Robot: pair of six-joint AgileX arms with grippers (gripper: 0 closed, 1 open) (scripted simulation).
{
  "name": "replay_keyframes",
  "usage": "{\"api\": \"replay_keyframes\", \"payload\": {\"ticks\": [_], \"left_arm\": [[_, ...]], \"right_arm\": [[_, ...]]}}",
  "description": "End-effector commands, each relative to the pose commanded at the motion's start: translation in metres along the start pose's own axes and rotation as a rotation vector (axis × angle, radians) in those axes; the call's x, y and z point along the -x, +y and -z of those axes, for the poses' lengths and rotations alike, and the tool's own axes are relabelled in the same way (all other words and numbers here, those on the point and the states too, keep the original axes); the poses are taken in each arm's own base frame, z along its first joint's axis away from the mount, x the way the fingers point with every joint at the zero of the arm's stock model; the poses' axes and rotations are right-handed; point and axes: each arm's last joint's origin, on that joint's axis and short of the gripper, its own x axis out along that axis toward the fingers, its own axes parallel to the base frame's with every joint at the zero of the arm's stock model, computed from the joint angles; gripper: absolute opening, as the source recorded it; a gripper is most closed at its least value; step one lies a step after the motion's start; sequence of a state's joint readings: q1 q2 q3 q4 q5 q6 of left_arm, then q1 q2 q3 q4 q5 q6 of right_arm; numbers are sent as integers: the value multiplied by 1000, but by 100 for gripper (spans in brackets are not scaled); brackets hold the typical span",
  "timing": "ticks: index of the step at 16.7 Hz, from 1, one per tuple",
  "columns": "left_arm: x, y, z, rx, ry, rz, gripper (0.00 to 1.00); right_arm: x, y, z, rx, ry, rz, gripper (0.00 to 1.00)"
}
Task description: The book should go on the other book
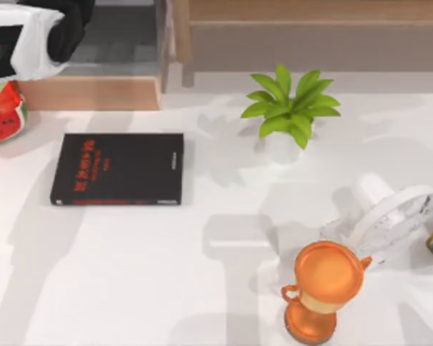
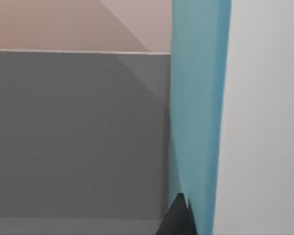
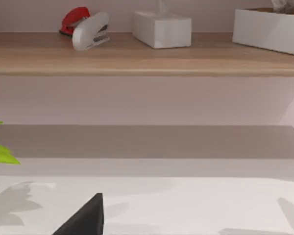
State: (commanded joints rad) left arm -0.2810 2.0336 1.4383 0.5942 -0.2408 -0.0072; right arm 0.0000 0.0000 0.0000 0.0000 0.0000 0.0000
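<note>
The watermelon-printed object (image 1: 1, 113) left of the black book (image 1: 119, 169) is cut by the frame edge; the light blue book (image 2: 198, 112) runs past both edges.

Red lettering printed near the left end of the black book (image 1: 117, 169), in characters too small to read, plus a short pale line of print on its right part, equally unreadable. A red "X" on a black panel of the left arm's white housing (image 1: 14, 43) at the top view's upper left corner, cut off by the frame edge. No legible words, numbers or brand marks elsewhere.
</note>
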Motion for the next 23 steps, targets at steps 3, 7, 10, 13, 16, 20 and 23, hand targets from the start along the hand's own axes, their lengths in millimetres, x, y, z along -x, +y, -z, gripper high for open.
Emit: {"api": "replay_keyframes", "payload": {"ticks": [3, 7, 10, 13, 16, 20, 23], "left_arm": [[0, 0, 0, 0, 0, 0, 0], [0, 0, 0, 0, 0, 0, 0], [0, 5, -2, -9, -4, -24, 0], [2, 20, -11, -37, -25, -121, 0], [9, 27, -19, -57, -30, -168, 0], [11, 15, -15, -32, -11, -79, 0], [10, 1, -11, -1, -2, -2, 0]], "right_arm": [[0, 0, 0, 0, 0, 0, 100], [0, 0, 0, 0, 0, 0, 100], [0, 0, 0, 0, 0, 0, 100], [0, 0, 0, 0, 0, 0, 100], [0, 0, 0, 0, 0, 0, 100], [0, 0, 0, 0, 0, 0, 100], [0, 0, 0, 0, 0, 0, 100]]}}
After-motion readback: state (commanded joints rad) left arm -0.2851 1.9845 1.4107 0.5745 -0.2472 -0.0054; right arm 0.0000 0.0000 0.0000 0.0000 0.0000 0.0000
